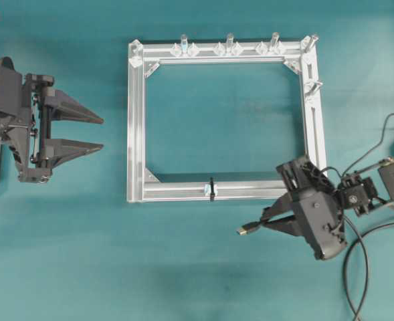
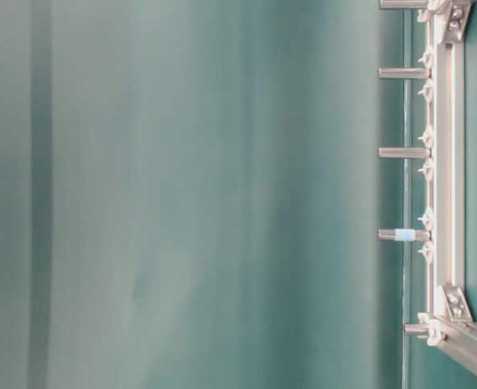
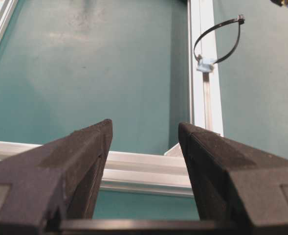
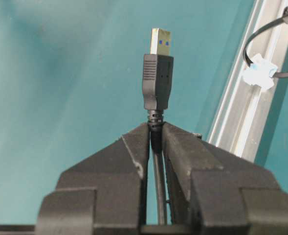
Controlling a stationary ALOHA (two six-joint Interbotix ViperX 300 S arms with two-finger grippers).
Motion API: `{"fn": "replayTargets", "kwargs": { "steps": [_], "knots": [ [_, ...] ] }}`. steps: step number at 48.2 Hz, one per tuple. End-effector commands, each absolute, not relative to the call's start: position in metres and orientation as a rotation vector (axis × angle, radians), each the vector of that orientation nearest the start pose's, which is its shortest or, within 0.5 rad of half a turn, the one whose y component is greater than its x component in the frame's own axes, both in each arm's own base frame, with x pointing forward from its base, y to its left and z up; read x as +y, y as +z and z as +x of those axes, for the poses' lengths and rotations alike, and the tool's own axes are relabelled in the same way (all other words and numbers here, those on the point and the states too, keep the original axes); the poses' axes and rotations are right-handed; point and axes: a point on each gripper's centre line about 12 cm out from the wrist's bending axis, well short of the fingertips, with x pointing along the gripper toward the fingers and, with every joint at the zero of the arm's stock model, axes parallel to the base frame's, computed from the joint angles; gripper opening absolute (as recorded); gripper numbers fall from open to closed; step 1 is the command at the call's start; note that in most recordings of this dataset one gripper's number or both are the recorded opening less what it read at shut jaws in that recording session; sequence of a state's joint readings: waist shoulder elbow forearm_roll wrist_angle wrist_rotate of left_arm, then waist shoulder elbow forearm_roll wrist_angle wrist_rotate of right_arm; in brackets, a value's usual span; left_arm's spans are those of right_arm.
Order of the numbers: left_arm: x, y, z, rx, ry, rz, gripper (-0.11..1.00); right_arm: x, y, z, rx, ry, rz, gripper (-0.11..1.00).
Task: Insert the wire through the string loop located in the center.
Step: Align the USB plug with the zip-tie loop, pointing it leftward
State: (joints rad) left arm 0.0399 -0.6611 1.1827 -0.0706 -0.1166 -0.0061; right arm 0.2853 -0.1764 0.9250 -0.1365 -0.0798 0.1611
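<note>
The right gripper [image 4: 156, 134] clamps the wire [image 4: 157, 81] just behind its plug, near the string loop [image 1: 211, 188]. The loop stands on the aluminium frame [image 1: 136, 120], nothing threaded through it. The left gripper [image 1: 93, 134] stands with jaws wide apart.

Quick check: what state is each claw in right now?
Left claw: open, holding nothing.
Right claw: shut on the wire, just behind its plug.

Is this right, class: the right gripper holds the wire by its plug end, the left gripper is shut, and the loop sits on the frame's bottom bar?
One slip: the left gripper is open, holding nothing, as the overhead view shows. The rest stands: the right gripper holds the wire just behind its plug, and the loop sits on the bottom bar of the frame.
</note>
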Motion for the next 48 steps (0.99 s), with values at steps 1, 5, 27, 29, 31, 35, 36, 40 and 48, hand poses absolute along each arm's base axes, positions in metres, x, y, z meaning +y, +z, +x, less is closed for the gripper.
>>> {"fn": "replayTargets", "kwargs": {
  "steps": [1,5,27,29,31,35,36,40,48],
  "knots": [
    [0.010,0.213,0.235,0.377,0.058,-0.078,0.59,0.090,0.166,0.307,0.633,0.273,-0.057,0.10],
    [0.010,0.213,0.235,0.377,0.058,-0.076,0.59,0.087,0.166,0.308,0.633,0.262,-0.053,0.10],
    [0.009,0.214,0.236,0.373,0.057,-0.077,0.59,0.045,0.162,0.313,0.654,0.114,0.040,0.10],
    [0.009,0.214,0.236,0.373,0.057,-0.077,0.59,0.042,0.160,0.312,0.666,0.099,0.063,0.10],
    [0.009,0.214,0.236,0.373,0.056,-0.076,0.59,0.042,0.158,0.311,0.680,0.089,0.081,0.10],
    [0.010,0.214,0.236,0.374,0.058,-0.076,0.59,0.041,0.154,0.308,0.719,0.072,0.103,0.10],
    [0.009,0.214,0.236,0.374,0.056,-0.076,0.59,0.040,0.153,0.307,0.728,0.067,0.108,0.10],
    [0.010,0.214,0.236,0.374,0.058,-0.078,0.59,0.039,0.151,0.305,0.755,0.060,0.106,0.10],
    [0.010,0.214,0.236,0.373,0.058,-0.076,0.59,0.040,0.150,0.305,0.767,0.059,0.104,0.10]
  ]
}}
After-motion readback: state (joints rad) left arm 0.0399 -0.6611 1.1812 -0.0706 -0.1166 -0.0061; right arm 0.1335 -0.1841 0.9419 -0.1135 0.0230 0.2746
